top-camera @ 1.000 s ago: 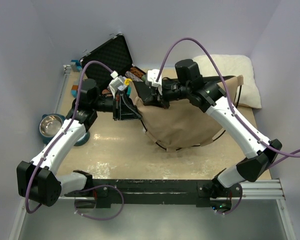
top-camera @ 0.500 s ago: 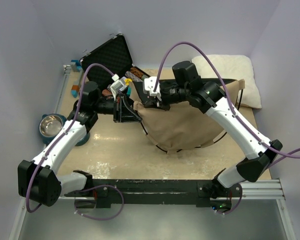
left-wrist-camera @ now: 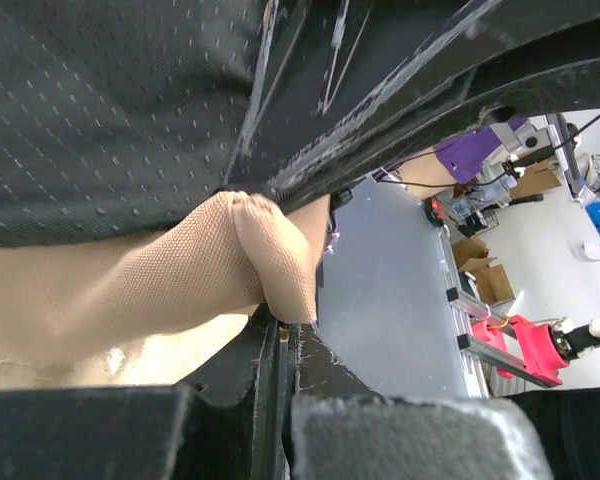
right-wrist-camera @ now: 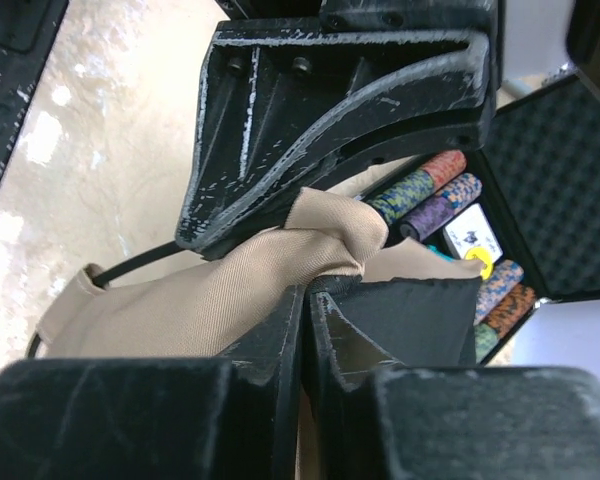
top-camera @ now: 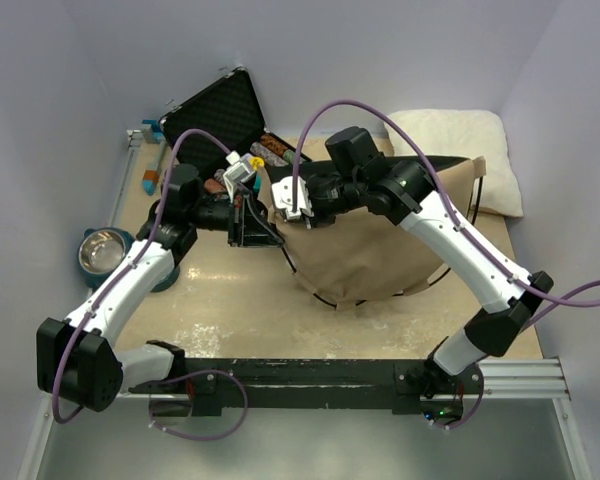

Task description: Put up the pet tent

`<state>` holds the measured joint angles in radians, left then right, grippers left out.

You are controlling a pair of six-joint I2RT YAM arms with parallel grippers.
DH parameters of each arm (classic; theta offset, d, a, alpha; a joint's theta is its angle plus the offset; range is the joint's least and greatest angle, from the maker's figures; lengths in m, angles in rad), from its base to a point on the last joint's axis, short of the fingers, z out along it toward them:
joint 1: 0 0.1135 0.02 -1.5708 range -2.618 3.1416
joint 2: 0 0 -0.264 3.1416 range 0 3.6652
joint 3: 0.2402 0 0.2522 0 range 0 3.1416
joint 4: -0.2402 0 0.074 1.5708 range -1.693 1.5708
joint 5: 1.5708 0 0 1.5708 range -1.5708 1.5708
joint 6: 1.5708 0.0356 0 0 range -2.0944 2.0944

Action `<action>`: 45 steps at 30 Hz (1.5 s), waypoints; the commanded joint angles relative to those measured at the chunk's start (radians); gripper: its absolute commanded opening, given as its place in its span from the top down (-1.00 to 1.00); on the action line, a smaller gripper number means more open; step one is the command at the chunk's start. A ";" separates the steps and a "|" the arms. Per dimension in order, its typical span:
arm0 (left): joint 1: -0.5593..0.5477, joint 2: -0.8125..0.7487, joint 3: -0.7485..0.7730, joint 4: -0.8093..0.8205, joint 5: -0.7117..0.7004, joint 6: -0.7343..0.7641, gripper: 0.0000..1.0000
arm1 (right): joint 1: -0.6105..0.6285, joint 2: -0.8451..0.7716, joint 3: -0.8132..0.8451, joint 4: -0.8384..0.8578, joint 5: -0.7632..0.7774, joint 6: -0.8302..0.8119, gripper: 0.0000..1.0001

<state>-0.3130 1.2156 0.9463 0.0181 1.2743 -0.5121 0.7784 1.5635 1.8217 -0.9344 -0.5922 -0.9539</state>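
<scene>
Gripping the pet tent (top-camera: 380, 255) fabric, left hand (top-camera: 250, 215) stays pinched shut and right hand (top-camera: 284, 212) is just starting to open. Right hand now sits further left than a second ago, nearer the left hand.

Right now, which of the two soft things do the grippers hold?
The tan tent: the left gripper is shut on its cloth and the right gripper is just starting to open on it. The white pillow lies in the far right corner, no gripper on it.

The tent (top-camera: 380, 250) was plain tan with a black floor panel (top-camera: 252, 228), the pillow (top-camera: 465, 140) at the table's (top-camera: 230, 300) far right corner white, the case (top-camera: 218, 108) black with dimpled foam, its chips (right-wrist-camera: 432, 190) speckled green, purple, orange and blue.
</scene>
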 commanded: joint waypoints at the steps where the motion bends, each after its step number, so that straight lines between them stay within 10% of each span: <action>1: -0.017 0.019 -0.024 -0.017 -0.050 0.023 1.00 | 0.022 0.006 0.070 -0.049 -0.044 -0.042 0.64; 4: -0.018 0.019 -0.020 -0.058 -0.052 0.032 1.00 | 0.024 0.009 0.076 -0.032 -0.041 0.004 0.04; 13: -0.021 0.024 -0.014 -0.061 -0.052 0.040 1.00 | 0.024 0.030 0.097 0.028 -0.032 0.113 -0.51; 45: -0.037 0.032 -0.006 -0.040 -0.052 0.035 1.00 | -0.125 0.107 0.186 -0.075 -0.024 0.202 -0.89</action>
<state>-0.3374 1.2316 0.9382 -0.0132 1.2507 -0.4866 0.6888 1.6497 1.9453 -0.9344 -0.5964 -0.7174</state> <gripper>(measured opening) 0.044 0.954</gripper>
